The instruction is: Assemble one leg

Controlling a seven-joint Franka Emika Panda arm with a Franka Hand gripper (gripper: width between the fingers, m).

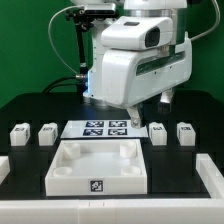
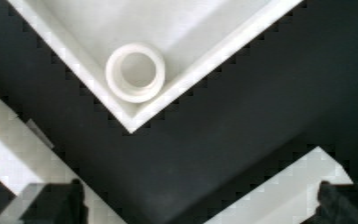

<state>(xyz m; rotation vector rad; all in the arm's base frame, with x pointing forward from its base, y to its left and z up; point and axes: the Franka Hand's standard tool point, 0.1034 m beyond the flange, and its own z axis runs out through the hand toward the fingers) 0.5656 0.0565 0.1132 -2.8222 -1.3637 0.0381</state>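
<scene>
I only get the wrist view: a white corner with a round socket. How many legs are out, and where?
Observer: Four legs, in a row: two at the exterior view's left of the marker board, two at its right.
Operator: Any of them in the tray yet?
Observer: No, all four stand on the table, apart from the tray.
Operator: Anything marked on the tray?
Observer: One tag, on its wall nearest the exterior camera.

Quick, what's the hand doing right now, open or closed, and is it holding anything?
Hand: open, holding nothing.
</scene>
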